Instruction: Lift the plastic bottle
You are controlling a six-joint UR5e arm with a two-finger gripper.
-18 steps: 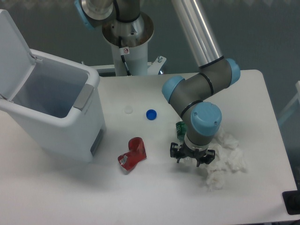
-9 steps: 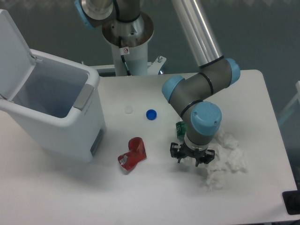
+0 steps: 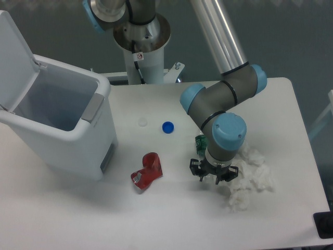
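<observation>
Only the dark green label end of the plastic bottle [image 3: 200,142] shows, lying on the white table just left of my wrist. Its clear body is hidden under the arm. My gripper [image 3: 213,176] points straight down over the hidden part of the bottle. Its black jaws stand spread to either side, open, low near the table. I cannot see whether the fingers touch the bottle.
A wad of white tissue paper [image 3: 251,179] lies right against the gripper's right side. A crushed red shiny can [image 3: 147,172] lies to the left. A blue cap [image 3: 167,127] and a small clear cap [image 3: 142,122] lie further back. An open white bin [image 3: 62,122] stands at the left.
The gripper has narrowed its jaws slightly over the bottle. Nothing else has moved.
</observation>
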